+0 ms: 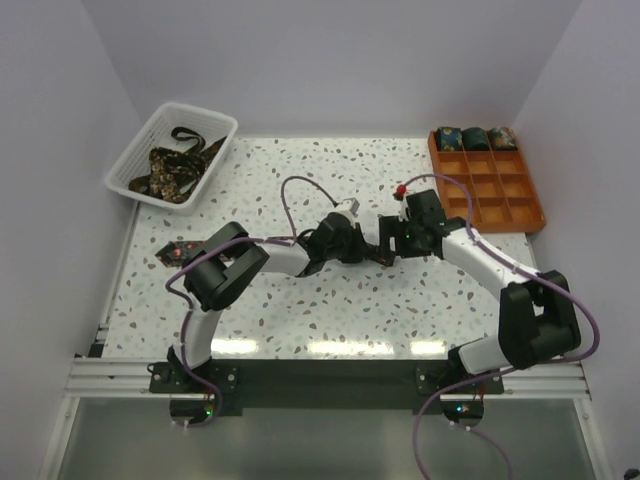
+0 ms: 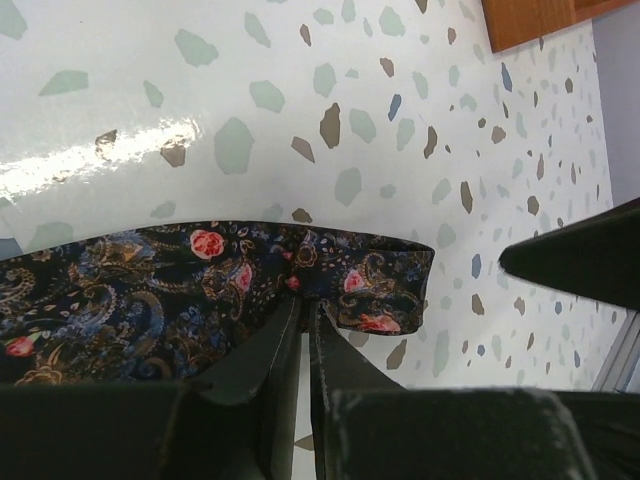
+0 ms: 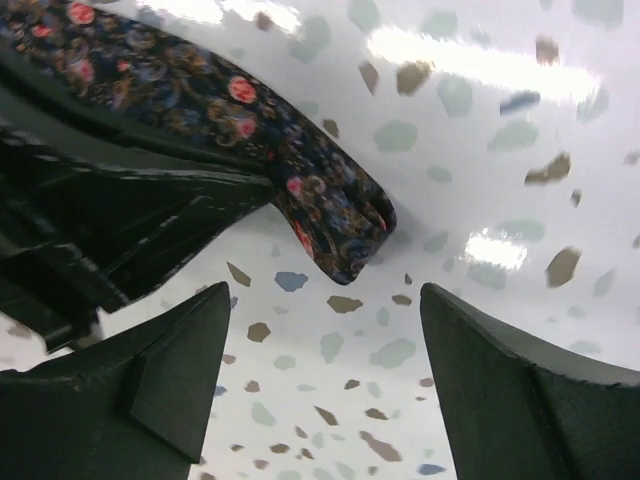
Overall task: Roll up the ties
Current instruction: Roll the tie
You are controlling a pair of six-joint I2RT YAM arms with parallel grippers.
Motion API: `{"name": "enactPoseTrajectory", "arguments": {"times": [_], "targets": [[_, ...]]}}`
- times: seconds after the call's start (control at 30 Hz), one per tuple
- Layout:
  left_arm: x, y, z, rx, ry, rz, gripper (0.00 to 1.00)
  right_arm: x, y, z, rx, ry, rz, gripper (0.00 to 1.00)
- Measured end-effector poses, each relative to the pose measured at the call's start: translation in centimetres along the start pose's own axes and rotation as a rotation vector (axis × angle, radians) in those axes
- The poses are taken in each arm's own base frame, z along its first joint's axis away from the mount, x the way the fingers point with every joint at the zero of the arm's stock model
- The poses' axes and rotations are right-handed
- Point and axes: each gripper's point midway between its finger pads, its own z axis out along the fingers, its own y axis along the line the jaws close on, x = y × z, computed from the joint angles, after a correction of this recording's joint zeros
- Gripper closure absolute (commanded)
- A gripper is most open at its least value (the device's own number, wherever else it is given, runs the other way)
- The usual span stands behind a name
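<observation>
matt cloth tie, glossy speckled table

Dark navy tie with pink-red roses and paisley (gold, blue) — white speckled table, orange tray

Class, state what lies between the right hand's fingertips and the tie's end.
Bare speckled tabletop, shown in the right wrist view; the right hand is clear of the tie.

Left jaws tight, right jaws wide
</observation>
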Motion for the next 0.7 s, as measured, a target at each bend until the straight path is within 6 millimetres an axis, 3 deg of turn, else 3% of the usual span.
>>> {"name": "enactPoseTrajectory", "arguments": {"times": [0.17,0.23,0.33,0.57,0.7], "targets": [[0.3,-0.2,0.0,0.003,0.004,-0.012,0.87,3.6,-2.0,1.6,0.022,-0.017,0.342,0.27],[0.3,-0.3,0.0,0.003,0.004,-0.019,0.87,4.1,-3.0,2.2,0.026,-0.033,0.445,0.30],[0.3,-0.3,0.0,0.002,0.005,-0.026,0.87,3.5,-3.4,2.7,0.001,-0.082,0.531,0.37],[0.3,-0.3,0.0,0.000,0.007,-0.030,0.87,1.6,-2.4,3.5,-0.114,-0.178,0.604,0.39],[0.2,-0.4,0.0,0.000,0.006,-0.030,0.87,1.7,-1.8,4.1,-0.156,-0.180,0.627,0.42]]}}
